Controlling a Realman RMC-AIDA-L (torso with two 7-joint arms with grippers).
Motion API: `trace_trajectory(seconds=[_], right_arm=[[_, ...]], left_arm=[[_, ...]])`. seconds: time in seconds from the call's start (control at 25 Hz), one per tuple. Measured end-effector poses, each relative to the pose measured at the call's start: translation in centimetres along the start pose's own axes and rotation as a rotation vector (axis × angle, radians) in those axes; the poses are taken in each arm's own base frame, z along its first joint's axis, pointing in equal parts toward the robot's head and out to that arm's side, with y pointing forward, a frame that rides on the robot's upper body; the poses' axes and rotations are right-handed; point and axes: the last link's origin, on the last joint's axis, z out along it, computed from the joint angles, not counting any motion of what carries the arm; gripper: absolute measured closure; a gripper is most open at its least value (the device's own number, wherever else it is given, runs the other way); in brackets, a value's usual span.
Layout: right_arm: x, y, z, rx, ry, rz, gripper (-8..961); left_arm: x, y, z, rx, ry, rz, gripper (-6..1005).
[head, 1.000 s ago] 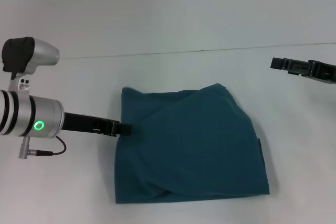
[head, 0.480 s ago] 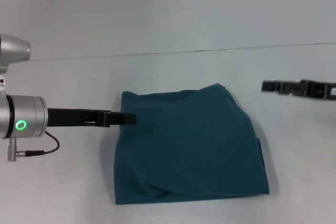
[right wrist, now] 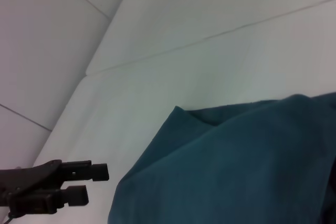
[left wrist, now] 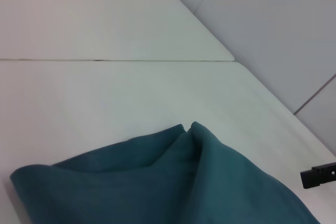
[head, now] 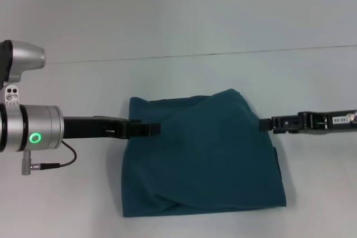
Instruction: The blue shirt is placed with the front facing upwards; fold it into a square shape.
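The blue shirt (head: 201,157) lies on the white counter (head: 184,20) as a folded bundle, roughly four-sided, plain fabric up and no print showing. Its far edge is bumpy and one layer sticks out at the right side, so the shape is not yet a clean square.

The left gripper (head: 149,130) lies over the left edge of the cloth. In the right wrist view its two fingers stand a little apart, and I cannot tell if they hold any fabric. The right gripper (head: 268,125) is just at the right edge; whether it is open or closed I cannot tell.

The risk, as I judge it: if either gripper pinches only the top layer, pulling would slide the layers apart and undo the fold. A push from both sides together could also bunch the middle.
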Motion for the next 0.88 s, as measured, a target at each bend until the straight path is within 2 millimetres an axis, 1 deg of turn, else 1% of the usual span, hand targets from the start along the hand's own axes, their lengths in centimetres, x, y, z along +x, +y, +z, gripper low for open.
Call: trace_trajectory(seconds=[0.12, 0.32, 0.44, 0.56, 0.88], right_arm=[[0.6, -0.2, 0.1, -0.004, 0.008, 0.024, 196], [1.4, -0.7, -0.2, 0.007, 0.011, 0.043, 189], [1.7, -1.0, 0.0, 0.021, 0.014, 0.051, 208], [1.9, -1.2, 0.6, 0.027, 0.016, 0.061, 228], [1.8, -0.8, 2.2, 0.032, -0.001, 0.058, 279]], left_arm=[[0.0, 0.0, 0.0, 0.0, 0.002, 0.001, 348], [-0.1, 0.0, 0.1, 0.0, 0.003, -0.001, 349], [-0.2, 0.0, 0.1, 0.001, 0.005, -0.001, 349], [-0.3, 0.0, 0.2, 0.001, 0.005, 0.001, 350], [-0.4, 0.0, 0.2, 0.0, 0.002, 0.003, 351]])
